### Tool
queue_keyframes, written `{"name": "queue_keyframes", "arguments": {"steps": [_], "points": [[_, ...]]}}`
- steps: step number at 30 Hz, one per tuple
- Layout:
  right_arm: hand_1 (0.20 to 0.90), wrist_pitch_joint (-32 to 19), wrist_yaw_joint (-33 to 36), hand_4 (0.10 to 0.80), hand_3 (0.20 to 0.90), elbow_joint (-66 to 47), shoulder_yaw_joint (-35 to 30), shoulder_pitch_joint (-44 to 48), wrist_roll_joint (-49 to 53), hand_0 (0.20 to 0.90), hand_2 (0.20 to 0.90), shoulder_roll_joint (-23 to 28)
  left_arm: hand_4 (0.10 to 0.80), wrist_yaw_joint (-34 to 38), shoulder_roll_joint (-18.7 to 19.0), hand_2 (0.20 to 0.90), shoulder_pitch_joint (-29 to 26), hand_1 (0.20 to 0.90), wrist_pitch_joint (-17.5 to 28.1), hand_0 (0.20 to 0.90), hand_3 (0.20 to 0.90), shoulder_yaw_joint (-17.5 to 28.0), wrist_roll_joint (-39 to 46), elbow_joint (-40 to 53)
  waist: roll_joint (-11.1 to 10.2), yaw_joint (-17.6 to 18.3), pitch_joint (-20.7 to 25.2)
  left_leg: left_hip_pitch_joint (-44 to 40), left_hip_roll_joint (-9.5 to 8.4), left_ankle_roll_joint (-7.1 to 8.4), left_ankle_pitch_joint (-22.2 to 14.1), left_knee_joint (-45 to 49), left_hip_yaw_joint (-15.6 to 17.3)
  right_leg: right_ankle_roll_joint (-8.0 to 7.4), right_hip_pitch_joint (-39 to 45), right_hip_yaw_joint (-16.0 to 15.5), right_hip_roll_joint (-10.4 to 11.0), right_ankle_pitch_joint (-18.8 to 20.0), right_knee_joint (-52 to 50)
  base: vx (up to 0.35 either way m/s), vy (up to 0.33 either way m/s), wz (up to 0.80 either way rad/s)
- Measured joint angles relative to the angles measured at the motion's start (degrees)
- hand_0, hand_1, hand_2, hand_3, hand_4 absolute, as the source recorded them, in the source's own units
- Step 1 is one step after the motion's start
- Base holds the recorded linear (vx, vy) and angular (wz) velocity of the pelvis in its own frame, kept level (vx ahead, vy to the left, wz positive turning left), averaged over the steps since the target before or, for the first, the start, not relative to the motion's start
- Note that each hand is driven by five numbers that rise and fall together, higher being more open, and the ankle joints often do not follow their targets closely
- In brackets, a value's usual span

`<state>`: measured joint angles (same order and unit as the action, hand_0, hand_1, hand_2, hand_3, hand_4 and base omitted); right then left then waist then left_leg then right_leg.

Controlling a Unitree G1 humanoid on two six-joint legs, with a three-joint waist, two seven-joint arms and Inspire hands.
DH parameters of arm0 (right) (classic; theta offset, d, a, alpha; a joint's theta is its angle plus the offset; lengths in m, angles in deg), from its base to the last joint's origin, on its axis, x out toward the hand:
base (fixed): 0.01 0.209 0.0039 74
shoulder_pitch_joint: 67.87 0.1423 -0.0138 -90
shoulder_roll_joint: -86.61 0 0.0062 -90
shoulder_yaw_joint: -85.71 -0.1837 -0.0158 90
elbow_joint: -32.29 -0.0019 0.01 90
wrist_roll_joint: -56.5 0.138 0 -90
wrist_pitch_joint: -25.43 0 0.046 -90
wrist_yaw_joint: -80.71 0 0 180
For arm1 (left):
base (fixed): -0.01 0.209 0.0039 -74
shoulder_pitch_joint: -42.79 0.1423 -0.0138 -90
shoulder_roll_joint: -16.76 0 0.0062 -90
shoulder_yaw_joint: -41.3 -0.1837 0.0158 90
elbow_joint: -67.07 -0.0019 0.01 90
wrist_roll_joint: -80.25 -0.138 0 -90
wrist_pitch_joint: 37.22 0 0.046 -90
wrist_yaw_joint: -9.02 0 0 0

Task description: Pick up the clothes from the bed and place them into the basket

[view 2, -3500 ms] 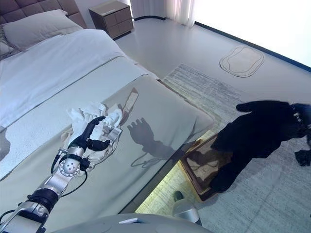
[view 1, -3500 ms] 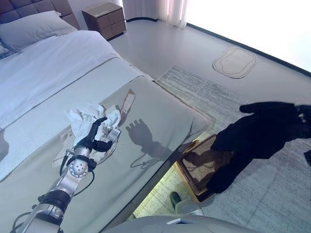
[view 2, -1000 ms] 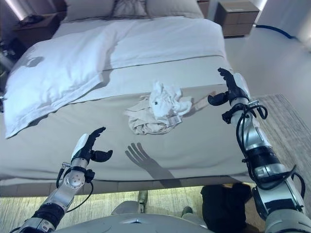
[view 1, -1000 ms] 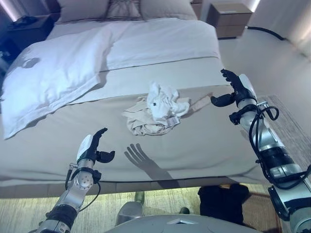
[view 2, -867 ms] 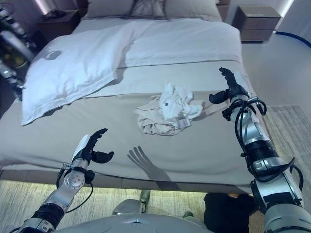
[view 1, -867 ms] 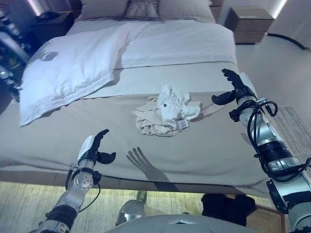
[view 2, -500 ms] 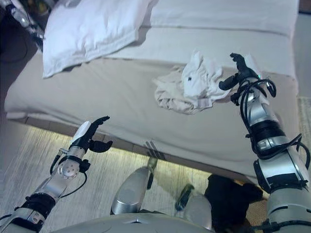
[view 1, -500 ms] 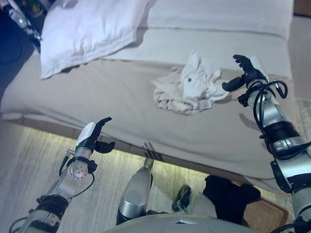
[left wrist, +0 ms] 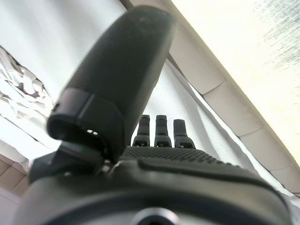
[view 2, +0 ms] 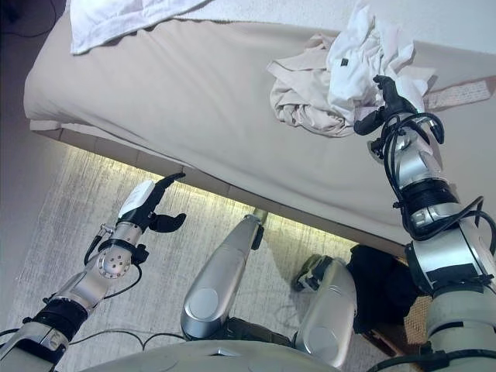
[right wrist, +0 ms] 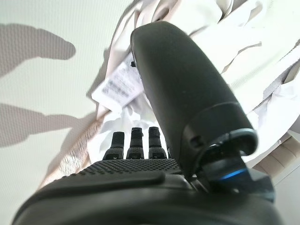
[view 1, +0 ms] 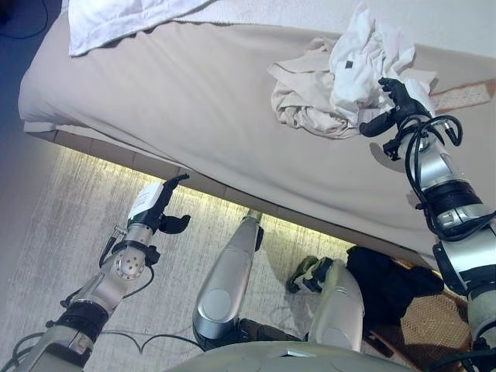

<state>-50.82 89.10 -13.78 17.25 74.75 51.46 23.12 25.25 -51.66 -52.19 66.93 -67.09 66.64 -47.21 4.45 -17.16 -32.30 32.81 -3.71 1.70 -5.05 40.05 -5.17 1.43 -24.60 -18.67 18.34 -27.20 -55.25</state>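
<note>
A heap of clothes lies on the bed [view 1: 178,93]: a white garment [view 1: 364,54] on top of a beige one [view 1: 302,101]. My right hand [view 1: 397,101] is open at the heap's near right edge, fingers relaxed and close over the white cloth. In the right wrist view the hand [right wrist: 140,187] has straight fingers, and the white cloth [right wrist: 243,28] with a label [right wrist: 115,84] lies just past them. My left hand [view 1: 152,205] is open and empty over the rug beside the bed's near edge. The wicker basket [view 1: 438,325] stands on the floor at lower right with a black garment [view 1: 387,283] in it.
A white duvet [view 1: 116,15] lies on the bed at upper left. A beige strip [view 1: 465,94] lies on the bed to the right of the heap. A grey rug [view 1: 70,209] covers the floor along the lit bed edge.
The whole view has tilted down toward the floor and bed edge. My right hand now sits closer to the heap, at its right edge. My left hand stays open.
</note>
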Motion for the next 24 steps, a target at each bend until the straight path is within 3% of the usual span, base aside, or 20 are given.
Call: {"name": "queue_keyframes", "arguments": {"steps": [3, 10, 24], "points": [[0.900, 0.4, 0.8, 0.800, 0.900, 1.2, 0.0, 2.2, 0.4, 0.900, 0.900, 0.1, 0.800, 0.7, 0.4, 0.900, 0.9, 0.900, 0.1, 0.900, 0.900, -0.3, 0.0, 1.2, 0.0, -0.1, 0.0, 3.4, -0.03, 0.04, -0.2, 2.5, -0.2, 0.65, -3.4, 0.5, 0.1, -0.8, -2.6, 0.000, 0.000, 0.00], [0.900, 1.5, 4.4, 0.800, 0.900, 2.3, 2.0, 7.5, 0.5, 0.900, 0.900, 2.0, 0.800, 2.4, 1.4, 0.900, 2.2, 0.900, 0.1, 0.900, 0.900, -2.0, 0.1, 4.1, 0.0, -0.6, 0.0, 9.9, -0.08, -0.03, -0.2, 5.7, -1.1, 0.53, -9.7, 0.6, 0.3, -1.0, -6.2, -0.035, 0.009, 0.04], [0.900, 3.0, 10.1, 0.800, 0.900, 4.3, 2.6, 16.3, 4.6, 0.900, 0.900, 7.8, 0.800, 3.4, 3.8, 0.900, 3.8, 0.900, 1.4, 0.900, 0.900, -1.9, 0.3, 5.9, 0.0, -1.1, 0.0, 12.1, -0.21, 0.05, -0.2, 7.6, -1.5, 0.52, -11.3, 0.7, 0.3, -1.1, -7.5, -0.004, -0.001, 0.01]]}}
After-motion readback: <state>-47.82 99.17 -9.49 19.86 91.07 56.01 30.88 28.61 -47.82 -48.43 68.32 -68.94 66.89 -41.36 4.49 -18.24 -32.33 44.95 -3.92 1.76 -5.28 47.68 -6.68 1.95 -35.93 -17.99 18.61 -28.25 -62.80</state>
